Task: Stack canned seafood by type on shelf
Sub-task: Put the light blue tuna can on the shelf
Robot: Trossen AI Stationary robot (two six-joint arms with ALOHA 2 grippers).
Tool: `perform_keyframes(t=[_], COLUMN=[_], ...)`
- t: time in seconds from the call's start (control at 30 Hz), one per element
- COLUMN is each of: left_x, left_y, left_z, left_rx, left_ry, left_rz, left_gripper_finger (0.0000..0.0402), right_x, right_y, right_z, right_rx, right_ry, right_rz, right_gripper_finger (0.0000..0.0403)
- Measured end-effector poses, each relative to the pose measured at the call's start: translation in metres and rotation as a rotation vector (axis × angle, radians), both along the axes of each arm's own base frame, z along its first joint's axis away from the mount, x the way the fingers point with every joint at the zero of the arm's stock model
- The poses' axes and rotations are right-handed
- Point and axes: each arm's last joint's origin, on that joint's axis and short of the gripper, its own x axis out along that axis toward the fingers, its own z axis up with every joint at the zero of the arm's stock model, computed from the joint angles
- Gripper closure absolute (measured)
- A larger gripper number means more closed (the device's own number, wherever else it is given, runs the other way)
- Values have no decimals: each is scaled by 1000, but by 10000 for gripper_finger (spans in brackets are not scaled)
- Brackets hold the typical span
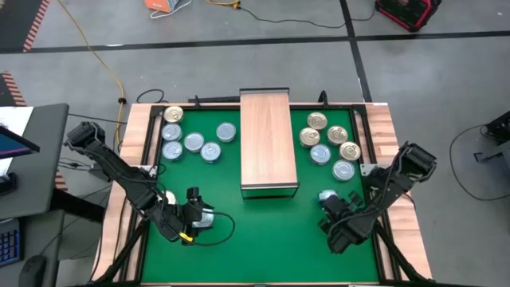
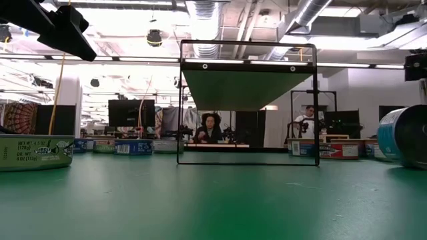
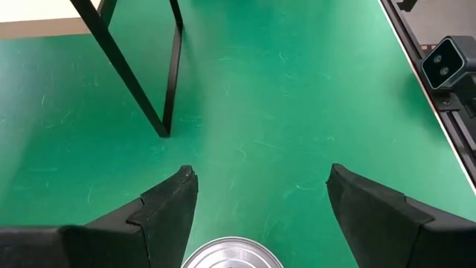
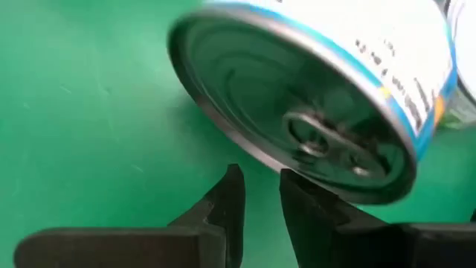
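The shelf point(image 1: 269, 143) stands mid-mat on a black frame point(image 2: 247, 100). Several cans lie flat to its left point(image 1: 194, 142) and several to its right point(image 1: 339, 133). My left gripper point(image 1: 195, 214) point(image 3: 260, 175) is open at the near left; a silver-topped can point(image 3: 232, 254) point(image 1: 205, 217) lies flat on the mat point(image 2: 37, 152) below and between its fingers. My right gripper point(image 1: 333, 207) point(image 4: 260, 177) is at the near right with only a narrow gap between its fingers. Just past them a blue-and-white can point(image 4: 312, 97) point(image 2: 405, 137) is tipped up on its rim. My left gripper's fingers are well above the flat can, and they do not touch it. My right gripper's fingertips point(image 4: 288, 182) sit right at the tipped can's lower rim point(image 4: 256, 152), with nothing between them. Whether they touch the rim I cannot tell.
Bare green mat point(image 1: 263, 239) lies between the two arms in front of the shelf. A wooden border point(image 1: 386, 135) rings the mat. A small camera point(image 3: 446, 59) sits at the mat's edge. People sit in the room beyond point(image 2: 210, 128).
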Motion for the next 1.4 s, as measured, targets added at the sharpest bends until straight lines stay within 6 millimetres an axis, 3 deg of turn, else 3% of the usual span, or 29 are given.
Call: perform_keyframes(t=[0.17, 0.33, 0.47, 0.57, 0.73, 0.93, 1.2, 1.4], left_x=[0, 0, 0, 1, 1, 1, 0, 0], left_y=[0, 0, 0, 1, 1, 1, 0, -1], left_z=[0, 0, 0, 0, 0, 0, 0, 0], left_rx=[-12, -24, -15, -15, -7, 7, -7, -12], left_ry=[4, 6, -3, -7, -7, -8, 7, 20], left_rz=[-1, 3, 14, 23, 18, 14, -7, -37], left_gripper_finger=[114, 114, 114, 114, 114, 114, 114, 114], right_x=[7, 20, 27, 33, 49, 67, 75, 62], right_y=[13, 27, 25, 17, -3, -41, -83, -89], right_z=[15, 53, 76, 81, 86, 93, 116, 104], right_rx=[22, 15, -54, -85, -8, 105, 293, 351], right_ry=[3, 32, 123, 208, 362, 484, 359, 314], right_rz=[79, 194, 325, 387, 425, 422, 433, 448], right_gripper_finger=[284, 284, 272, 234, 130, 39, 29, 30])
